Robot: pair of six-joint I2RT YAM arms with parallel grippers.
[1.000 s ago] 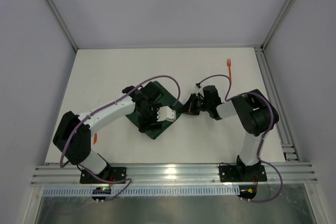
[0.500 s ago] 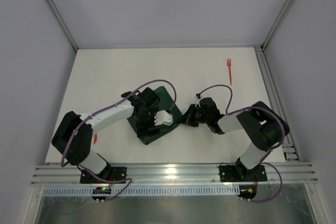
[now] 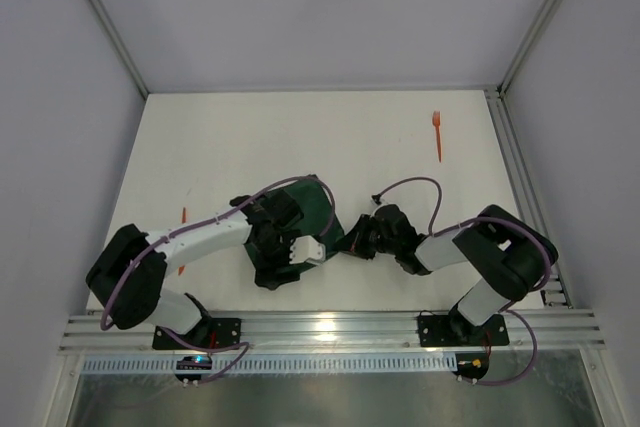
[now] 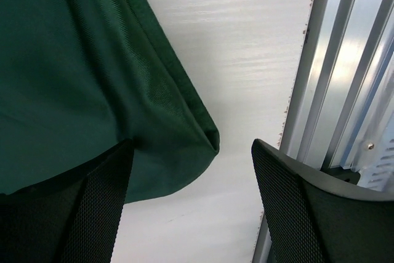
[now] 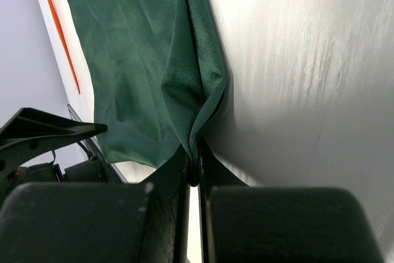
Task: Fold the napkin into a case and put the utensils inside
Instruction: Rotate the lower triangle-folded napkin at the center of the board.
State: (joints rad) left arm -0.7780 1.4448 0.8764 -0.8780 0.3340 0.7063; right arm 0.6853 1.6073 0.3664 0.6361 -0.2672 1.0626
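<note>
The napkin (image 3: 318, 203) is laid partly folded on the desk (image 3: 230, 137), near the front middle and between the two arms. A bunched fold at its edge is pinched tightly by the clenched right fingers (image 5: 265, 226). The left fingers (image 4: 74, 214) are released and spread wide, with a rounded folded corner of the cloth seen between them. One orange utensil (image 3: 437, 135) is seen far back on the right, well apart from the napkin. A second orange utensil (image 3: 183, 217) is seen at the left, beside the left arm.
</note>
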